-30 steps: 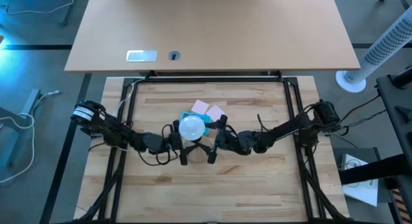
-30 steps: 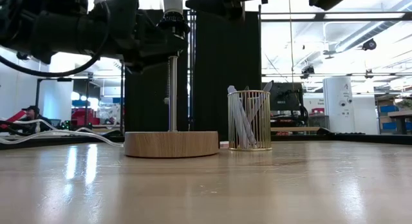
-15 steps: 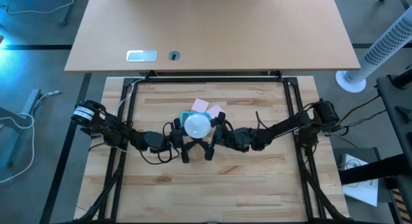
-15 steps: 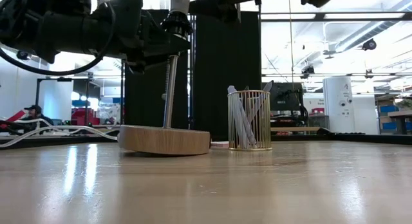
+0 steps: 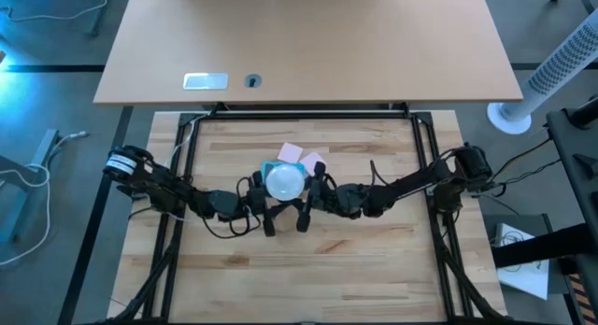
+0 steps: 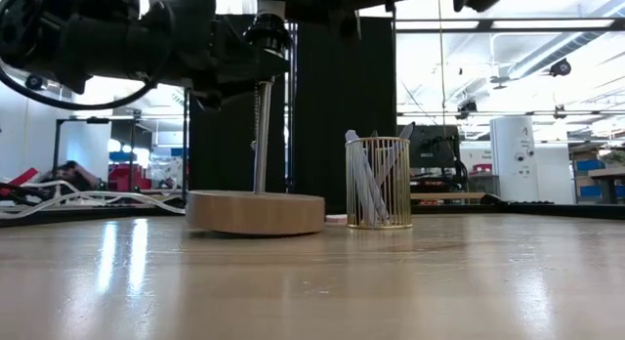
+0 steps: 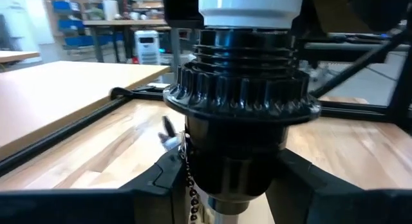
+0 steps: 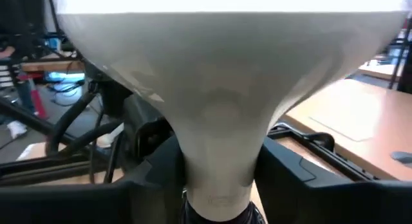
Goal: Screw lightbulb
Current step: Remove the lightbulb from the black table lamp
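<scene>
A lamp stands at the table's middle: a round wooden base (image 6: 256, 211), a thin metal stem (image 6: 262, 135) and a ribbed black socket (image 7: 241, 108). The frosted white lightbulb (image 5: 285, 180) sits on top of the socket, with its narrow neck (image 8: 222, 153) going down into it. My left gripper (image 5: 264, 196) comes from the left and is shut on the socket. My right gripper (image 5: 313, 192) comes from the right and is shut on the bulb. In the low view the stem leans slightly. My left gripper (image 7: 235, 185) pinches the socket's smooth lower barrel (image 7: 232, 166) between its two fingers, below the ribbed collar. It comes level from the table's left. The lamp's base rests on the table. My right gripper (image 8: 219, 185) pinches the lightbulb's narrow neck (image 8: 219, 176) between its two fingers, just under the flaring globe. It comes level from the table's right. The bulb stands upright in the socket.
A gold wire cup (image 6: 378, 182) with pens stands just right of the lamp base. A blue calculator (image 5: 272, 168) and pink notes (image 5: 301, 157) lie behind the lamp. Black frame rails (image 5: 425, 148) edge the table, and a large desk (image 5: 308, 45) lies beyond.
My right gripper has closed on the bulb. The lamp's top has shifted toward the table's right. The wooden base tipped up on one edge half a second ago and now lies almost flat again, with the stem still leaning.
</scene>
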Controlling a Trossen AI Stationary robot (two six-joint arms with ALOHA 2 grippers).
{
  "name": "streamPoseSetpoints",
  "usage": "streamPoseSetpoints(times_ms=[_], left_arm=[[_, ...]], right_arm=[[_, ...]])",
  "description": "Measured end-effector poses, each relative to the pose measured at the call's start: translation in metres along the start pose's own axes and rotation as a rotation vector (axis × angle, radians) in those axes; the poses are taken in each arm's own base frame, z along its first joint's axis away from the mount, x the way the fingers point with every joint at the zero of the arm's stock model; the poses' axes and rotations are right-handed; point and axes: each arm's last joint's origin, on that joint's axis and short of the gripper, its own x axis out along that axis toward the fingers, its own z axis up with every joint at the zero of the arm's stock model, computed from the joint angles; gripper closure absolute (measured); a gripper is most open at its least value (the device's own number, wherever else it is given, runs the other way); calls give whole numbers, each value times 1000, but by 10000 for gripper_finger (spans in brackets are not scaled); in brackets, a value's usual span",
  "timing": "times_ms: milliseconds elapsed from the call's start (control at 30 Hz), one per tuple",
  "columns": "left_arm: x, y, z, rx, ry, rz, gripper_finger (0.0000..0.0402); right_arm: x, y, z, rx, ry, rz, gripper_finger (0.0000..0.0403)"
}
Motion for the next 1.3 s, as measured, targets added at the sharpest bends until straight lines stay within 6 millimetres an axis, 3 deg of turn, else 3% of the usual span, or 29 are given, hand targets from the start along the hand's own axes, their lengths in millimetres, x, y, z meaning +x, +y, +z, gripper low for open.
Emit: streamPoseSetpoints(times_ms=[167,400,833,1067,1300], left_arm=[[-4,-1,6,6,30,-85,260],[-8,-10,22,-41,8,-340,261],[35,-51,40,18,124,-522,262],[36,-56,40,-2,111,-539,263],[28,-51,37,-17,64,-505,263]], right_arm=[[-4,1,5,-13,25,102,274],[-11,-4,24,-15,16,391,255],[-8,-26,36,-123,45,1046,250],[-8,-25,40,-93,71,1079,226],[-10,-27,46,-112,150,973,149]])
